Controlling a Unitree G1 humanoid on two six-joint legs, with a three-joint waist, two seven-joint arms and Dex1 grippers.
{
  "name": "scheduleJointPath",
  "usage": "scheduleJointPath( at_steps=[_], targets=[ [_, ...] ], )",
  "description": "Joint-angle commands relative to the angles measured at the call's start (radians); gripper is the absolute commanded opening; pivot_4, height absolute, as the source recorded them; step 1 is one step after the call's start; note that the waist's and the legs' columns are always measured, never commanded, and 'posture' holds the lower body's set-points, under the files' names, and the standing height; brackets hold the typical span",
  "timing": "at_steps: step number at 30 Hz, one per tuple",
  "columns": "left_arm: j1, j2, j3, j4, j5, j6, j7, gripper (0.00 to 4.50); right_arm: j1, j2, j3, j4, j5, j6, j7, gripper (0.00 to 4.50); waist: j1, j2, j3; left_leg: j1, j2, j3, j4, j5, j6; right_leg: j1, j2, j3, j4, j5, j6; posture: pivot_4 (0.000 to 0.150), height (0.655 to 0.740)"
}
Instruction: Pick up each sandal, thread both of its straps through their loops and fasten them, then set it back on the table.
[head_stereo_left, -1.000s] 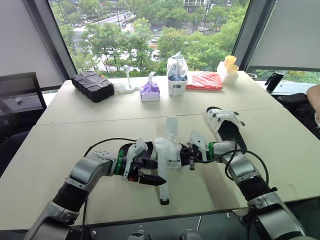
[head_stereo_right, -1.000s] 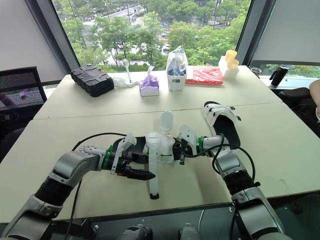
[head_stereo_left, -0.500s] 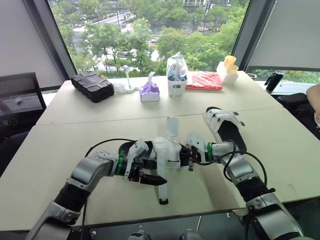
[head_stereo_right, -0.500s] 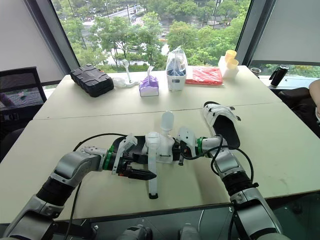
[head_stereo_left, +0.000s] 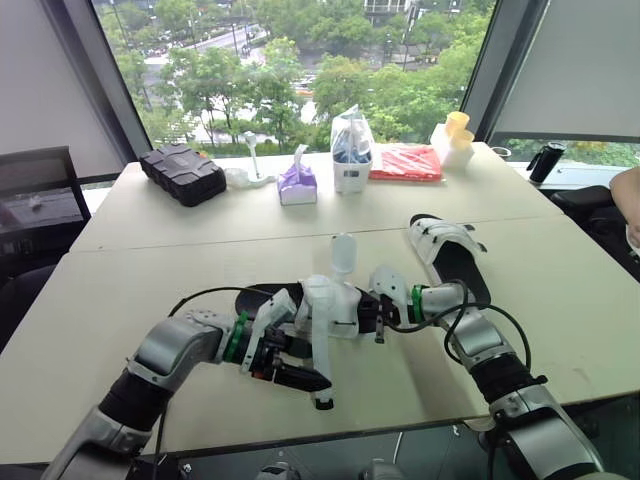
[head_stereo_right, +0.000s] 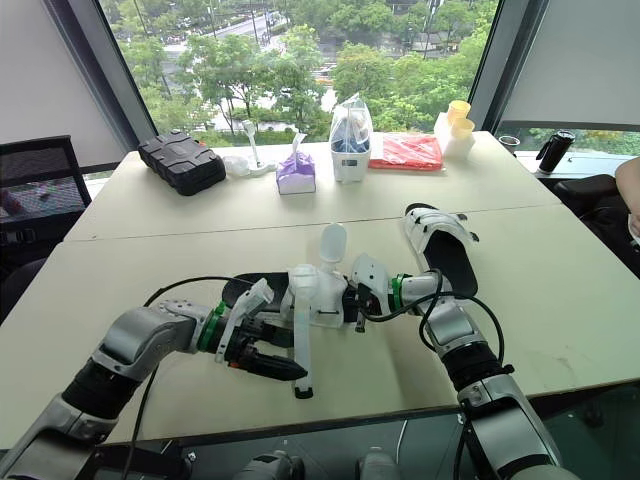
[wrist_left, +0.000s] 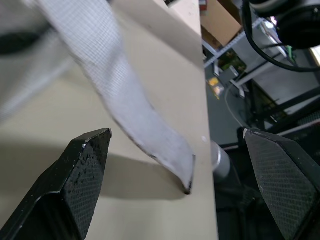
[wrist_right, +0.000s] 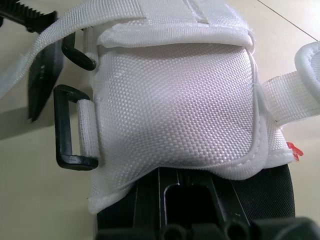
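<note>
Strap (wrist_left: 125, 100) dangles between left gripper's (wrist_left: 176, 134) spread fingers (wrist_left: 75, 185), touching neither. Its sandal (head_stereo_left: 335, 308) is mid-table, right gripper (head_stereo_left: 378, 312) against it, grip hidden: can't tell. Second sandal (head_stereo_left: 450, 252) lies beyond, rightward.

Near sandal (head_stereo_left: 333, 306), partly obscured.
Sole largely hidden behind left gripper (head_stereo_left: 312, 365) and its own white upper. Loose strap (wrist_left: 131, 121) blurs toward its upper end, cut by frame edge. At right, person's arm (head_stereo_left: 631, 196) cut off.
</note>
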Motion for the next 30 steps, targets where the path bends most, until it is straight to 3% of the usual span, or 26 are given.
scheduleJointPath(
  at_steps=[1, 3, 6, 13, 23, 30],
  targets=[
    [0.011, -0.030, 0.028, -0.026, -0.041, 0.031, 0.037, 4.40, 0.023, -0.004, 0.051, 0.027, -0.036, 0.007, 0.019, 0.00, 0.002, 0.000, 0.000, 0.000, 0.000, 0.000, 0.000, 0.000, 0.000, 0.000, 0.000, 0.000, 0.000, 0.000, 0.000, 0.150, 0.7400],
    [0.008, -0.060, 0.051, -0.010, -0.049, 0.043, 0.076, 4.40, 0.025, -0.006, 0.051, 0.023, -0.035, 0.008, 0.019, 0.00, 0.004, 0.000, 0.000, 0.000, 0.000, 0.000, 0.000, 0.000, 0.000, 0.000, 0.000, 0.000, 0.000, 0.000, 0.000, 0.150, 0.7400],
    [0.002, -0.080, 0.070, -0.001, -0.064, 0.064, 0.103, 3.62, 0.029, -0.007, 0.052, 0.013, -0.035, 0.013, 0.018, 0.00, 0.003, 0.000, 0.000, 0.000, 0.000, 0.000, 0.000, 0.000, 0.000, 0.000, 0.000, 0.000, -0.001, 0.000, 0.000, 0.150, 0.7400],
    [0.011, -0.085, 0.092, -0.015, -0.088, 0.079, 0.134, 0.04, 0.025, -0.011, 0.055, 0.011, -0.036, 0.016, 0.018, 0.00, 0.004, 0.000, 0.000, 0.000, 0.000, 0.000, -0.001, 0.000, 0.000, 0.000, 0.000, 0.000, -0.001, 0.000, 0.000, 0.150, 0.7400],
    [-0.071, -0.130, 0.249, 0.015, -0.232, 0.136, 0.152, 0.04, 0.031, -0.011, 0.066, 0.006, -0.041, 0.019, 0.022, 0.00, 0.003, 0.000, 0.000, 0.000, 0.001, 0.000, -0.001, 0.000, 0.000, 0.000, 0.000, -0.001, -0.001, 0.000, 0.000, 0.150, 0.7400],
    [-0.316, -0.147, 0.261, 0.378, -0.160, 0.029, 0.096, 0.04, 0.033, -0.019, 0.078, 0.007, -0.052, 0.013, 0.028, 0.00, 0.004, -0.001, 0.000, 0.000, 0.000, 0.000, -0.001, 0.001, -0.001, 0.000, 0.001, -0.001, -0.001, 0.000, 0.000, 0.150, 0.7400]
  ],
)
